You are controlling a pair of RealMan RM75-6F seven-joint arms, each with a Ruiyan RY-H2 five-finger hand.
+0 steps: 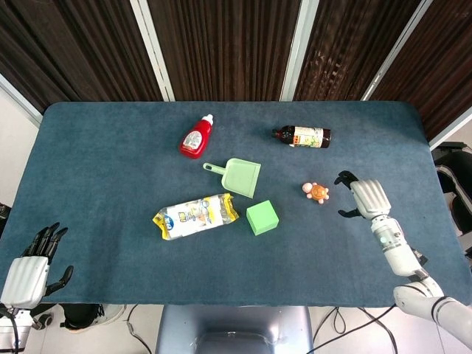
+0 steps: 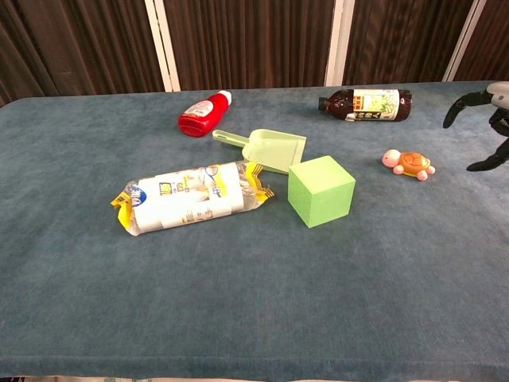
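Observation:
My right hand [image 1: 363, 198] hovers over the blue table, fingers spread and empty, just right of a small orange toy turtle [image 1: 316, 192]. In the chest view only its dark fingertips [image 2: 480, 111] show at the right edge, right of the turtle [image 2: 408, 164]. My left hand [image 1: 29, 267] hangs off the table's near left corner, fingers apart, holding nothing. A green cube [image 1: 262, 217] and a clear packet with yellow ends [image 1: 195, 216] lie near the middle.
A light green scoop [image 1: 238, 175] lies above the cube. A red squeeze bottle [image 1: 196, 138] and a dark bottle [image 1: 304, 136] lie on their sides further back. The blue cloth table [image 1: 103, 169] ends at dark curtains behind.

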